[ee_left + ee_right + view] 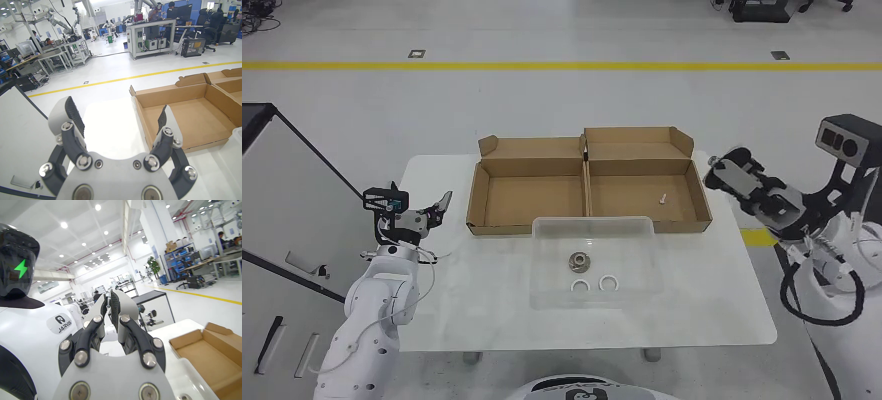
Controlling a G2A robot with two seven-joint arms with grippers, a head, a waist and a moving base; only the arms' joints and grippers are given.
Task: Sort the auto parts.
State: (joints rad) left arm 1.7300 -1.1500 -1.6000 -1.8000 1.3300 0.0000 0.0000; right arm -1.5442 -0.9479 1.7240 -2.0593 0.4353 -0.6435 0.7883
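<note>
— Grippers first: left gripper [118, 103] up over the left edge of the worktop [722, 300], fingers spread wide apart, near the left box's [527, 200] left wall.
— And the right gripper [108, 294]?
— At the far right corner, just beside the right box [632, 190], fingers pressed together on a small threaded bolt [108, 303]. Pinched tight between the ribbed pads.
— Boxes, quickly?
— Open cardboard, both of them, side by side and touching along their inner side walls, flaps standing up at the back. One small pale part [665, 197] lying on the floor of the right box, near its right wall.
— Anything nearer the front?
— Yes, clear bin [642, 285], just in front of the boxes, roughly mid-worktop and straddling the seam between them. Inside, a dark metal round part [579, 263] near the middle, and two white rings [580, 287] [609, 284] just on the near side of it, side by side, close but not touching.
— Bolt over the worktop or off it?
— Hard to tell from up here.
</note>
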